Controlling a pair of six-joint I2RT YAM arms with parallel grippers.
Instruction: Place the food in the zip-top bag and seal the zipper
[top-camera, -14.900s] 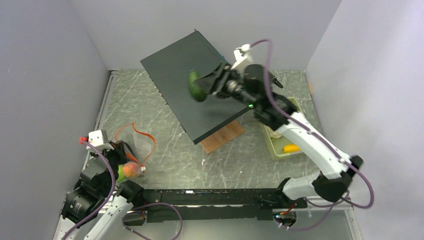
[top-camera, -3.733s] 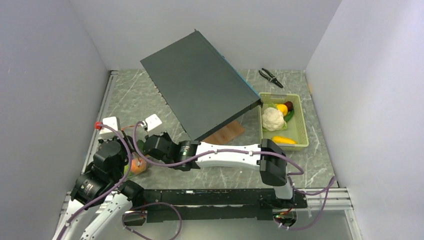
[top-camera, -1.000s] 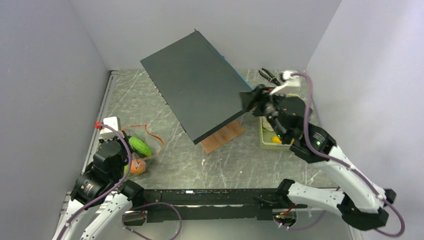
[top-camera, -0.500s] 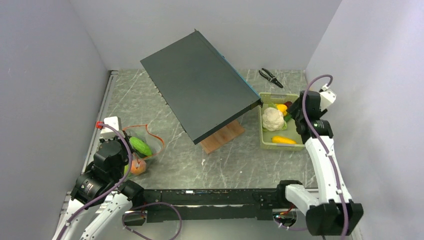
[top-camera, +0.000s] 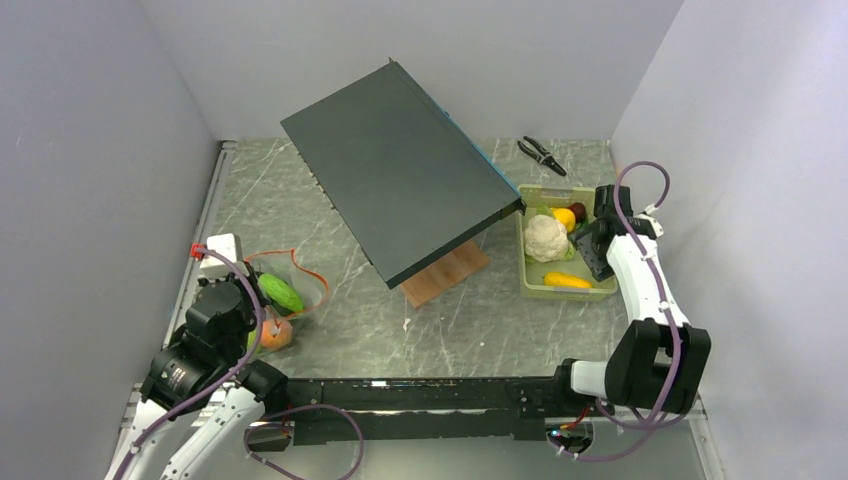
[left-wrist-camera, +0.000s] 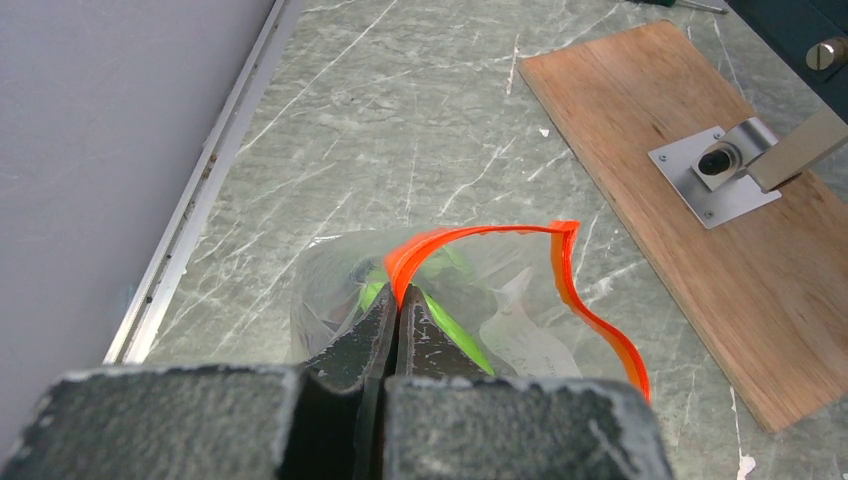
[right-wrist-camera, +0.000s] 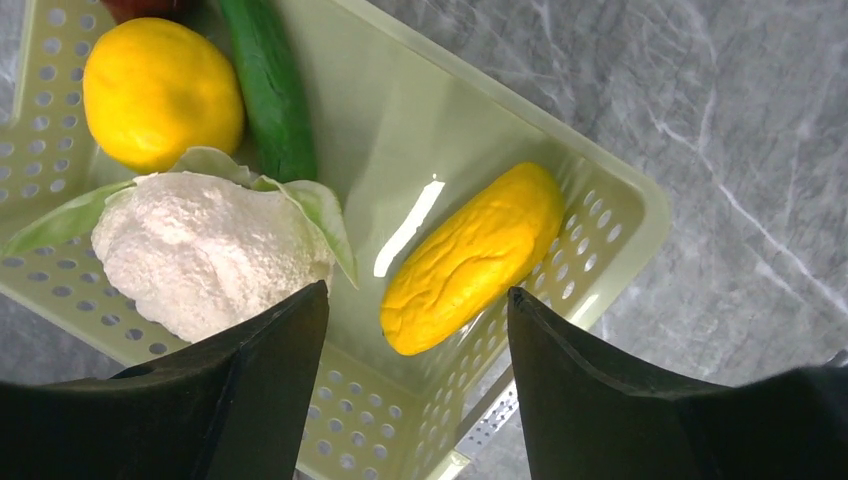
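Dark grey and tilted, a panel (top-camera: 400, 190) on a wooden base (top-camera: 445, 272) fills the middle of the table (top-camera: 470, 320) and stands between the two working areas. Pliers (top-camera: 541, 153) lie behind it near the far edge.

To its right we see the pale green tray (right-wrist-camera: 620, 215). It holds a cauliflower (right-wrist-camera: 200, 250), a round yellow piece (right-wrist-camera: 160, 85), a long yellow piece (right-wrist-camera: 470, 260), a cucumber (right-wrist-camera: 265, 90) and a dark red piece (top-camera: 577, 209). The right gripper (right-wrist-camera: 410, 300) hangs over the tray with its jaws wide, holding nothing. In the wrist view, the long yellow piece shows between its fingertips.

At the near left the bag (left-wrist-camera: 330, 290) lies with its mouth gaping, and a green piece (left-wrist-camera: 450, 320) sits inside. The left gripper (left-wrist-camera: 395, 310) is pinched tight on the zipper (left-wrist-camera: 590, 300). An orange (top-camera: 275, 332) lies just beside the green piece; we cannot tell whether it is inside the bag.
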